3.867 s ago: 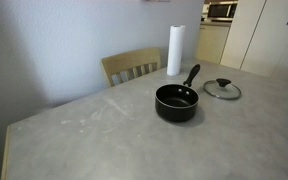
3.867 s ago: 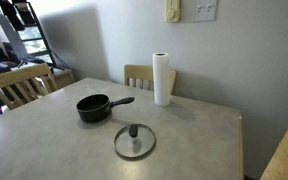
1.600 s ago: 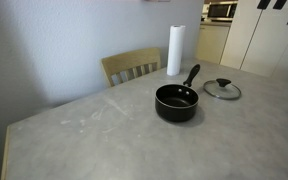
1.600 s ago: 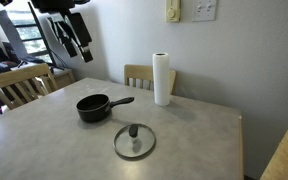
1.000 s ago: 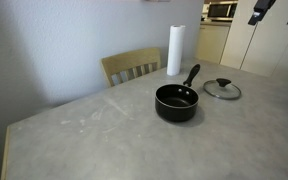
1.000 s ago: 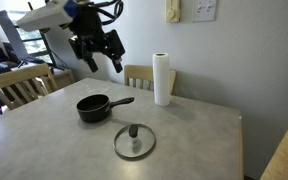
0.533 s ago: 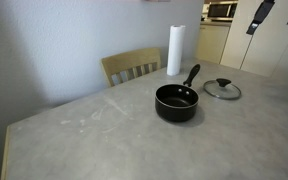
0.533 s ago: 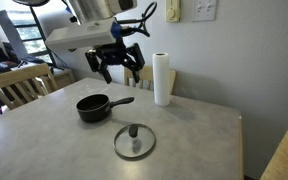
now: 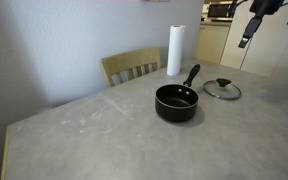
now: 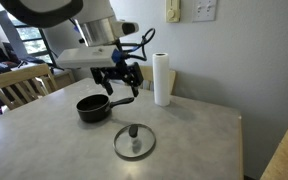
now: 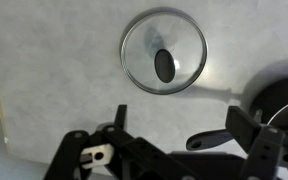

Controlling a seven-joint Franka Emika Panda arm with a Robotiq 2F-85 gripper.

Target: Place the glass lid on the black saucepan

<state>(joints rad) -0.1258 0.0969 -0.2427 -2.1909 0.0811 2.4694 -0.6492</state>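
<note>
On the worktop [image 9: 74,135]: black saucepan [image 9: 176,102], glass lid [image 9: 222,89] and paper-towel roll [image 9: 174,50], each standing apart from the others.
Glass lid: lies flat on the worktop, black knob [image 10: 134,131] up, near the black saucepan but not touching it and not on it. Fills the upper middle of the wrist view as a clear disc with a thin metal rim, clear of the fingers.
Black saucepan: stands upright and uncovered, with its long handle [image 10: 119,101] pointing roughly toward the paper-towel roll. Shows only partly at the right edge of the wrist view.
Gripper [image 10: 122,85]: hangs in the air above the worktop and touches nothing. Spread wide, fingers [image 11: 119,118] well apart, nothing held between them.
Paper-towel roll: stands upright near the far edge of the worktop, just in front of a wooden chair [image 10: 139,74].
Wall: carries two small fittings [image 10: 205,10] above the paper-towel roll in an exterior view.
</note>
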